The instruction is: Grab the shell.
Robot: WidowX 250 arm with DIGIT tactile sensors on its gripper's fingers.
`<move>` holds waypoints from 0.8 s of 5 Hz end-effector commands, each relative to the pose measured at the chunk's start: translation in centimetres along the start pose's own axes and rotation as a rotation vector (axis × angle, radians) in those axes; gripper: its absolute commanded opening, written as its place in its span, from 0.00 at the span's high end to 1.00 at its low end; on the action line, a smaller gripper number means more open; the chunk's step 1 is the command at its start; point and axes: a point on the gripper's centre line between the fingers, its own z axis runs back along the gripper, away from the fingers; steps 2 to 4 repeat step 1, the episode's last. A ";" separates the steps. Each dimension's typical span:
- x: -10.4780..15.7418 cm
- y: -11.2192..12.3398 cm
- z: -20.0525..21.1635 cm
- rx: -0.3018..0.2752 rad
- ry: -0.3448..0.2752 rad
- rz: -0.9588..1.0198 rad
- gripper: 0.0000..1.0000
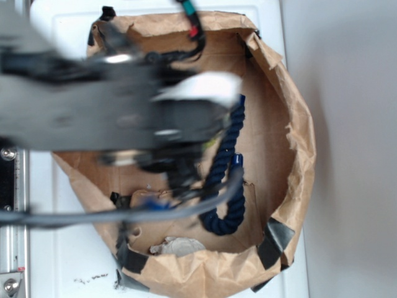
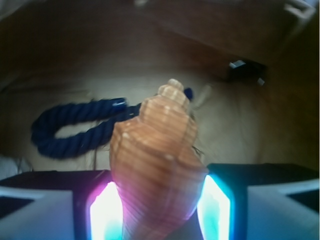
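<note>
Right up against the wrist camera, the shell (image 2: 155, 165) sits pinched between the glowing pads (image 2: 105, 212) of the hand (image 2: 159, 215), spire pointing away toward the navy rope (image 2: 75, 127) on the paper bag's floor (image 2: 240, 130). Looks like the grasp is made; next calls for a steady lift clear of the bag's walls without loosening.

No readable text, labels, brands or numbers in either view.
</note>
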 end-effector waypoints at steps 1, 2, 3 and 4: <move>1.3 -0.3 1.7 0.008 -0.033 0.045 1.00; 1.3 -0.3 1.7 0.008 -0.033 0.045 1.00; 1.3 -0.3 1.7 0.008 -0.033 0.045 1.00; 1.3 -0.3 1.7 0.008 -0.033 0.045 1.00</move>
